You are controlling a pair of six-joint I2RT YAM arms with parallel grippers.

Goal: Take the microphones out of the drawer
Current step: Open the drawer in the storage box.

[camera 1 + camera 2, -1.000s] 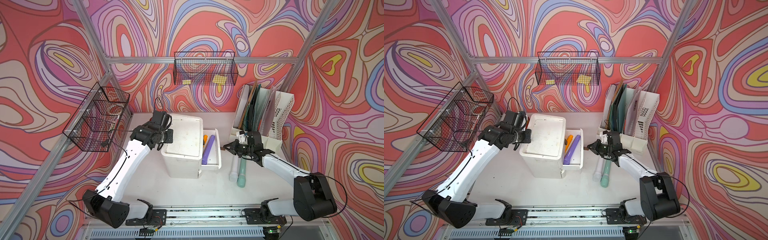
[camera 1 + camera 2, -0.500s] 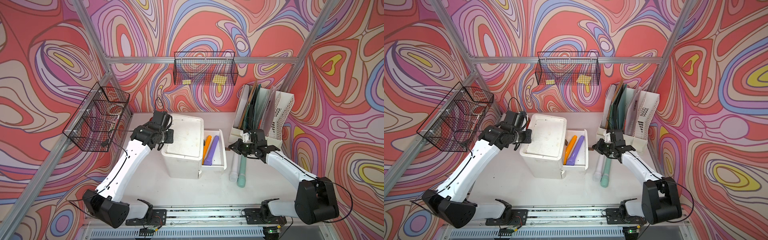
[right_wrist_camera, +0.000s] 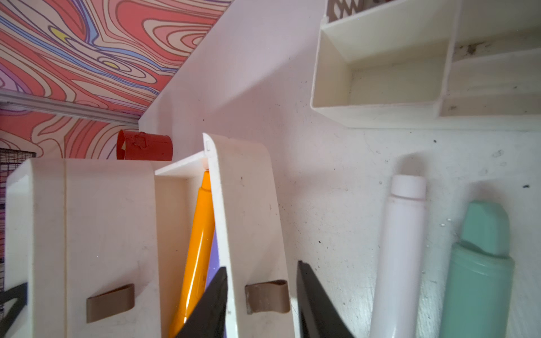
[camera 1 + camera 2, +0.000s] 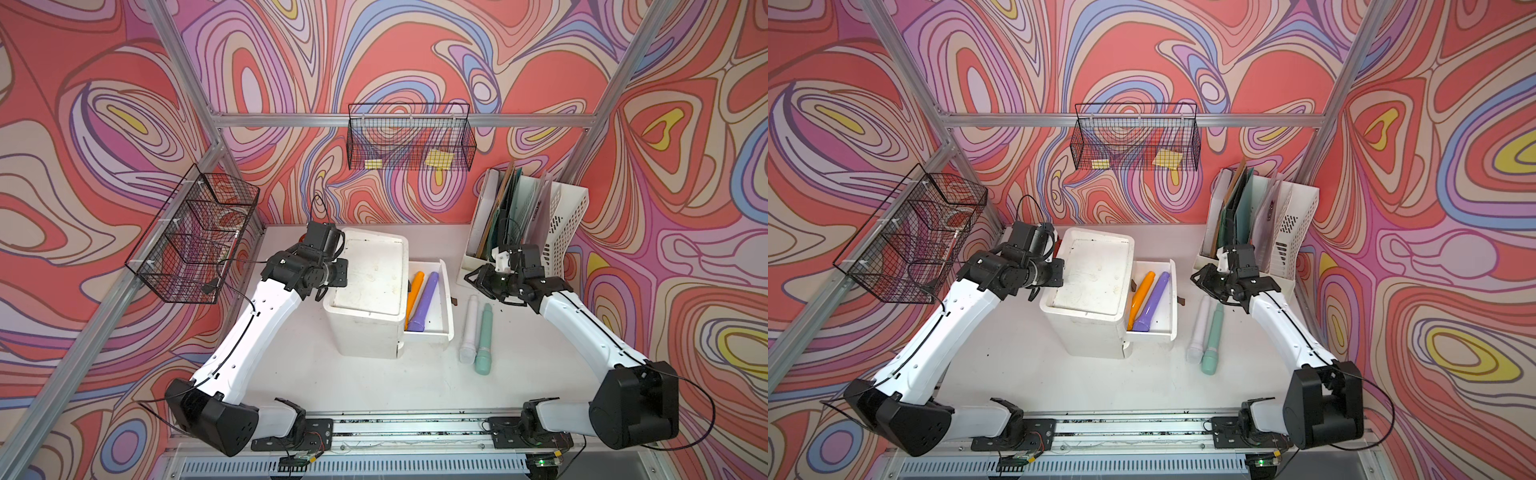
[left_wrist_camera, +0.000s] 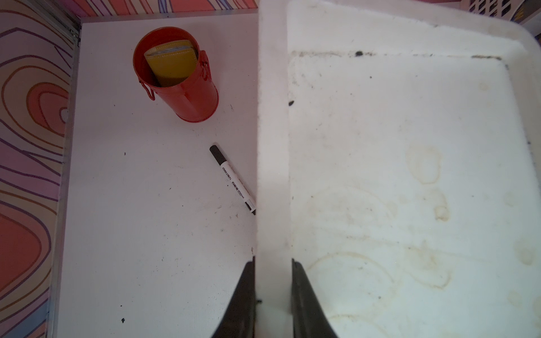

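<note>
Left fingers (image 5: 240, 304) narrow, clamped on the rim of the white cabinet (image 4: 370, 282), right fingers (image 3: 316, 304) parted, I see them just off the pull tab (image 3: 267, 295) of the open drawer (image 4: 428, 336), orange microphone (image 4: 414, 295) and purple microphone (image 4: 424, 301) lying inside, side by side.

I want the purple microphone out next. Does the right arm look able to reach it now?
Probably yes. The drawer stands pulled out, the purple microphone lies uncovered beside the orange microphone, and the right gripper sits outside the drawer's front with fingers apart; it need only clear that wall.
</note>
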